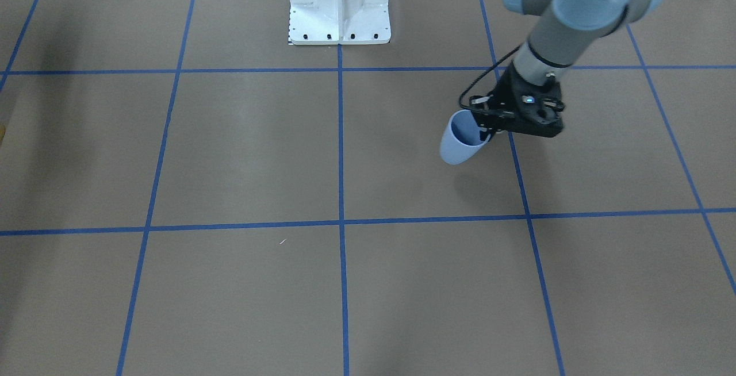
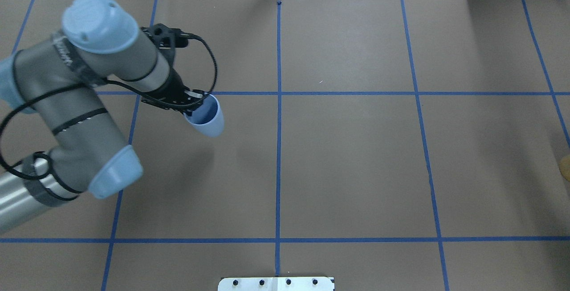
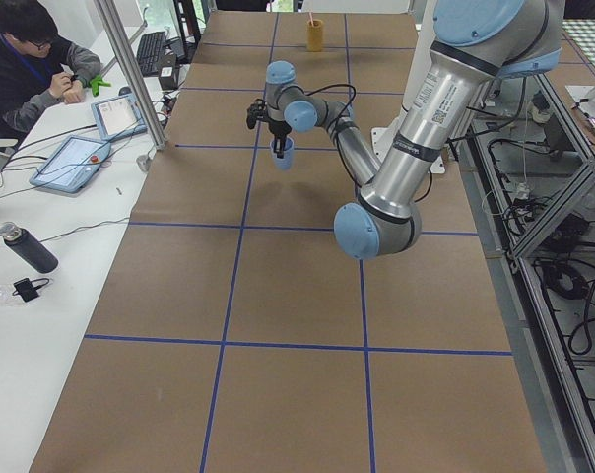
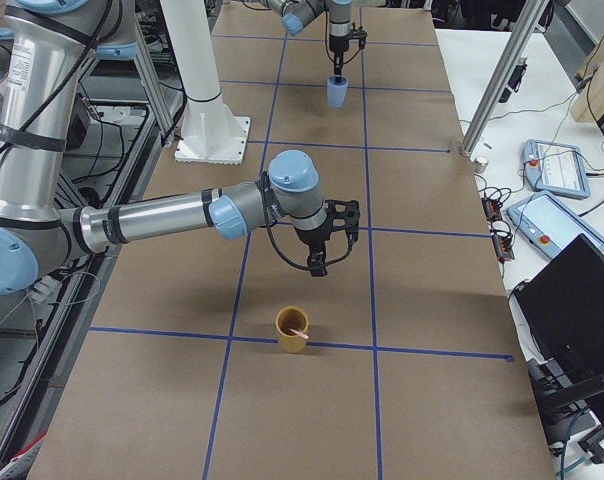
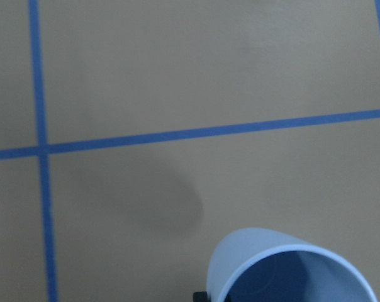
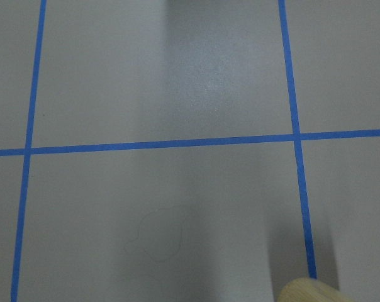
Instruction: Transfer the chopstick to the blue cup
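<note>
Lifted blue cup; chopstick in tan cup

The tumbler hangs from my left pincer, one finger inside its rim, clear above the table. Well apart, just right of my right pincer, the chopstick stands in a second cup.

Matt paper, smooth plastic, dull and painted metal.
The counter is covered in matt brown paper, crossed by strips of slightly shiny blue tape. The blue cup looks like smooth plastic with a soft sheen. The left arm has dull grey metal tubes and glossy pale-blue plastic caps. The white base is glossy painted metal. The tan cup looks like matt wood.
</note>
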{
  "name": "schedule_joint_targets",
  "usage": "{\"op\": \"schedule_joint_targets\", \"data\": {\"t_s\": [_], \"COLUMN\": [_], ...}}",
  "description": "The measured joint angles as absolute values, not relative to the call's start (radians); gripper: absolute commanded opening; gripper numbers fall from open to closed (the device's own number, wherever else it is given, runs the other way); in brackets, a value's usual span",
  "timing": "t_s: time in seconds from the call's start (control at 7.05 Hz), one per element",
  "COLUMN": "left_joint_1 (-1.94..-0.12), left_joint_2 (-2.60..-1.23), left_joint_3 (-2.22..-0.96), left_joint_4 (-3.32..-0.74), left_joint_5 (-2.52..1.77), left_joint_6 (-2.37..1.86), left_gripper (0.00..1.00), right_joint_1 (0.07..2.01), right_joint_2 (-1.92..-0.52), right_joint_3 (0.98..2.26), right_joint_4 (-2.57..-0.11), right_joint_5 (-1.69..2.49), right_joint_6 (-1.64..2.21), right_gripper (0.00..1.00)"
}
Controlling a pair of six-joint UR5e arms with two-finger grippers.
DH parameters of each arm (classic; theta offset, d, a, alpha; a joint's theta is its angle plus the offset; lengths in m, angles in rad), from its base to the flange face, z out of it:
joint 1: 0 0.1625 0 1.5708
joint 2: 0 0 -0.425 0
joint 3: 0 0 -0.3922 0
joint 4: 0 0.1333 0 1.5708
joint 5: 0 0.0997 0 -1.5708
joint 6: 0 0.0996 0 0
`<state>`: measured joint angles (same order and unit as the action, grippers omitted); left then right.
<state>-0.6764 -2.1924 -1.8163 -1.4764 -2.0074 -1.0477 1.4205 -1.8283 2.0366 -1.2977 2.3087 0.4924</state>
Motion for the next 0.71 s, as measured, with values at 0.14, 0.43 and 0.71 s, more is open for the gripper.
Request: {"op": "schedule_joint_targets", "data": {"t_s": [0.14,0.43,0.71], "left_joint_1": [-0.622,-0.559,-0.525], "left_joint_2": [-2.293,-2.398,-2.412], "left_joint_3": [-1.743,-1.633,-1.577], "left_joint_4": [-1.451,-1.47,-1.531], "left_joint_5": [-1.969,-1.93,-1.883], "left_joint_6": [-1.111,-1.165,-1.174], "left_gripper": [0.0,0.0,0.4], "right_joint_1": [1.42,1.42,1.42], "right_joint_2": [-1.826,-1.824,-1.823], "right_joint_3": [2.033,2.028,2.027], "right_joint_4": [-1.298,-1.298,-1.298], "right_joint_5": [2.309,2.31,2.311], "right_joint_6": [0.492,0.493,0.494], "right_gripper": [1.0,1.0,1.0]}}
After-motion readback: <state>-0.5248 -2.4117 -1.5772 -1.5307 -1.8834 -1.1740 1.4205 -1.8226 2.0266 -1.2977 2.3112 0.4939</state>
